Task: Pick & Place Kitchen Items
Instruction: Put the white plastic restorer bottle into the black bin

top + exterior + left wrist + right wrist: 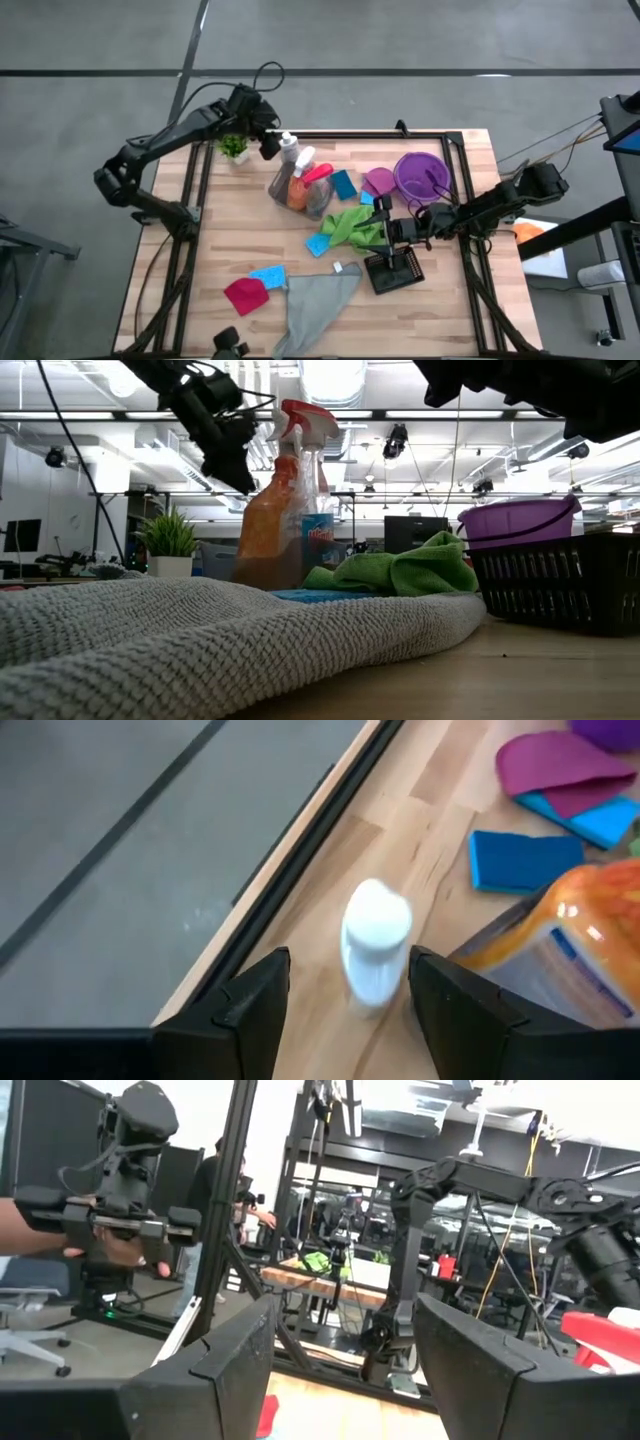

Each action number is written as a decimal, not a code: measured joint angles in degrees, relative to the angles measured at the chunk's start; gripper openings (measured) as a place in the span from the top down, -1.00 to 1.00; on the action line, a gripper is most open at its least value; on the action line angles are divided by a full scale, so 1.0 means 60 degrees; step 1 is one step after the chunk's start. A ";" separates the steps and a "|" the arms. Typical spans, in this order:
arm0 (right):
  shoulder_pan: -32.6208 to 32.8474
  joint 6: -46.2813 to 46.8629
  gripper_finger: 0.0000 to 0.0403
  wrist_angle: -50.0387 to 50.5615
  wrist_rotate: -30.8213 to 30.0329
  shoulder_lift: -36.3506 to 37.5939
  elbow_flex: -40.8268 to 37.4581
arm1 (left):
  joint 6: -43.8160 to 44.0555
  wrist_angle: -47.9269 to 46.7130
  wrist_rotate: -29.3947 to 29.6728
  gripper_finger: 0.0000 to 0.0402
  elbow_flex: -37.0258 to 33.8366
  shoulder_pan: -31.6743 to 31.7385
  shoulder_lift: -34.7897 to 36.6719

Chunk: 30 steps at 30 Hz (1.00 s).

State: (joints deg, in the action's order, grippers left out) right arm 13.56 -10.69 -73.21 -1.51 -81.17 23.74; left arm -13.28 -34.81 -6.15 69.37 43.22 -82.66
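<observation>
Now my left gripper (pixel 345 1010) approaches the white bottle (pixel 375 942) at the table (pixel 200 270) edge farthest from the grey cloth (pixel 315 300) — fingers parted, short of the cap, not yet pressing it, so nothing is held. That bottle stands upright, long axis vertical, ahead of my fingers, just beside the orange-and-white bottle (pixel 570 955) and on the potted plant (pixel 234 147) side of the bottle cluster. I judge closing squarely around the neck is what matters next. My right gripper (pixel 385 232) hangs released above the green cloth (pixel 352 226) — farther from the white bottle, so my left arm takes it.
</observation>
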 joint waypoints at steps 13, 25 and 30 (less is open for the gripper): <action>0.0000 0.0152 -0.13 0.0177 -0.0002 -0.0004 -0.0006 | -0.0076 -0.0029 -0.0581 -0.03 0.0331 0.0000 -0.0882; 0.0000 0.0197 -0.13 0.0226 -0.0035 -0.0004 -0.0010 | -0.0102 0.0428 -0.0550 -0.03 0.0313 -0.0011 -0.1191; 0.0000 0.0224 -0.13 0.0289 -0.0035 -0.0007 -0.0010 | -0.0073 0.0427 -0.0546 -0.03 0.0257 -0.0018 -0.1191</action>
State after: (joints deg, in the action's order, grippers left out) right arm 13.56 -9.34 -71.48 -1.72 -81.21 23.68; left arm -13.72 -32.25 -9.43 70.91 43.11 -89.80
